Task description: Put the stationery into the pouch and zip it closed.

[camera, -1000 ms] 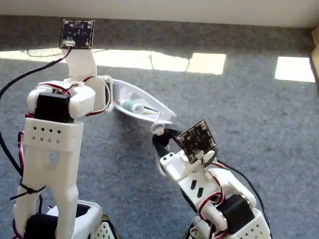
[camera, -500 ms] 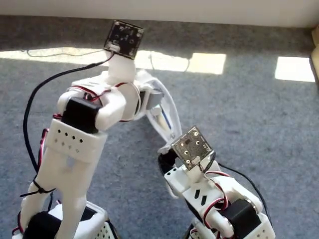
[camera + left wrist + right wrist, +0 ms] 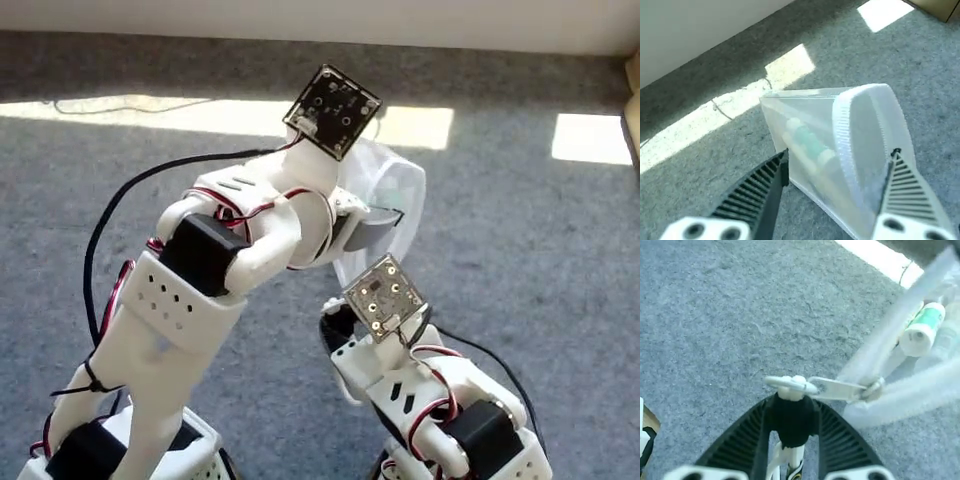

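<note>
A clear mesh pouch (image 3: 398,185) with white zipper tape is held up off the grey carpet, under my left arm's wrist. My left gripper (image 3: 840,154) is shut across the pouch's (image 3: 860,130) width, one finger on each side. A green-and-white tube (image 3: 807,142) lies inside it, with other pale items beside the tube. My right gripper (image 3: 792,407) is shut on the black tab and white ring of the zipper pull (image 3: 837,387), whose slider sits on the pouch's edge (image 3: 900,390). The tube (image 3: 922,327) shows just beyond. In the high view my right gripper (image 3: 335,318) is below the pouch.
Grey carpet (image 3: 520,260) lies all around, with sunlit patches (image 3: 590,138) along the back. A thin cable (image 3: 90,105) runs near the wall. A tan box corner (image 3: 633,100) stands at the far right edge. Both arm bases crowd the near side.
My left arm has swung to the right with the pouch, turning it. My right gripper has stayed almost still on the zipper pull.
</note>
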